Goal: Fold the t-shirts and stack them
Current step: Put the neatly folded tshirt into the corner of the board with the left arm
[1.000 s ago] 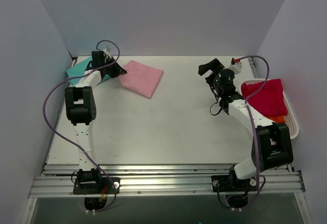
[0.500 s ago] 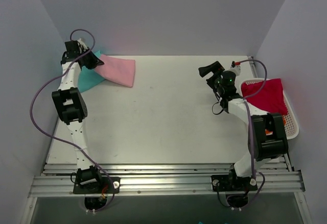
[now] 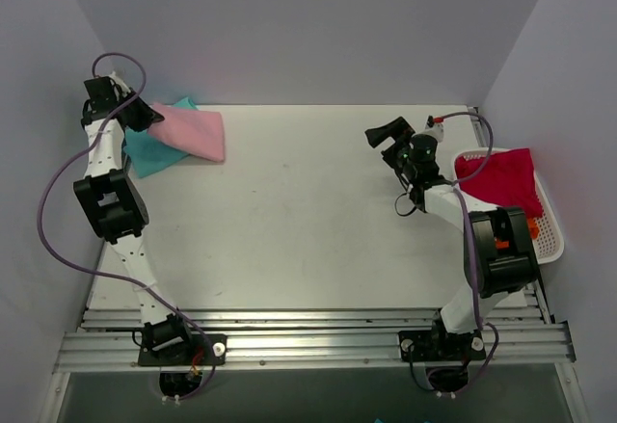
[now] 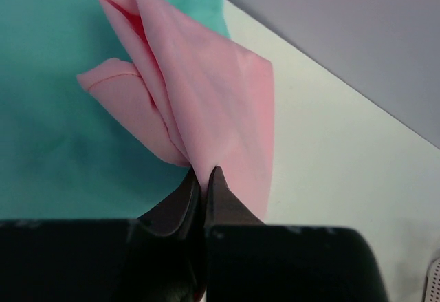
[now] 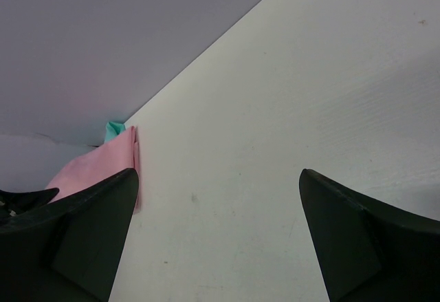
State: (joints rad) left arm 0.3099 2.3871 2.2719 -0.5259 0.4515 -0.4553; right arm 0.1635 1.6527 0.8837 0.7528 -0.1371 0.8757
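Nearly stacked: L gripper (image 4: 201,178) clamped on folded pink tee (image 3: 193,132), half over teal tee (image 3: 152,156), far-left table (image 3: 289,230) corner; R gripper (image 5: 216,185) jaws apart, empty; todo: release, square up

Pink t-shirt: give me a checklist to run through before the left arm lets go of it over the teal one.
1. Left gripper holds the pink t-shirt: ok, shut on its left edge.
2. Pink t-shirt folded flat: not ok, its layers gape open beside the grip.
3. Pink t-shirt squarely over the teal t-shirt: not ok, it overlaps only part of it and the rest lies on the table.
4. Teal t-shirt smooth underneath: cannot tell, the arm and the pink cloth hide much of it.
5. Right gripper out of the way: ok, open and well apart from both shirts.
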